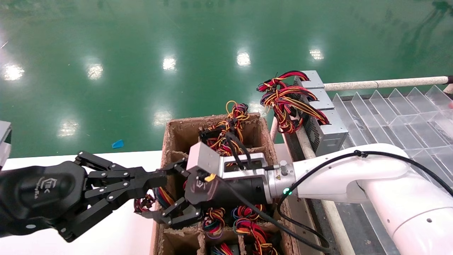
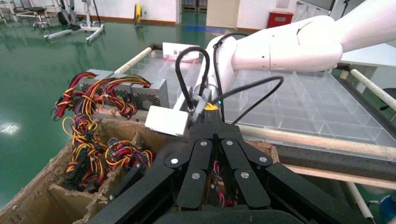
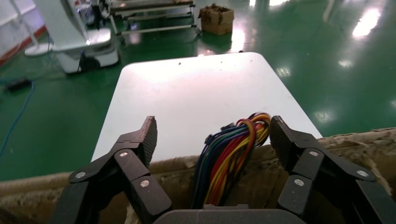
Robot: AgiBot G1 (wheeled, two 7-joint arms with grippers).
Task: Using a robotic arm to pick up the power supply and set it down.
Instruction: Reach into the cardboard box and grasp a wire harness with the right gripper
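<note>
My right gripper (image 1: 166,191) (image 3: 215,135) hangs open over the middle-left cell of the brown cardboard crate (image 1: 177,131) (image 3: 327,144). A bundle of red, yellow, orange, blue and green wires (image 3: 233,149) (image 1: 162,195) rises from that cell between its fingers, close to one pad (image 3: 280,135) and apart from the other. The power supply's grey box is hidden below the gripper. My left gripper (image 1: 163,176) (image 2: 212,122) is shut and empty, with its tip over the crate's left wall, right beside the right gripper.
Three grey boxes with large red-yellow wire bundles (image 1: 325,131) (image 2: 149,93) lie right of the crate, beside a clear divider tray (image 1: 407,117) (image 2: 303,102). Other crate cells hold more wire bundles (image 1: 230,124). The white table (image 1: 116,226) (image 3: 196,93) stretches left of the crate.
</note>
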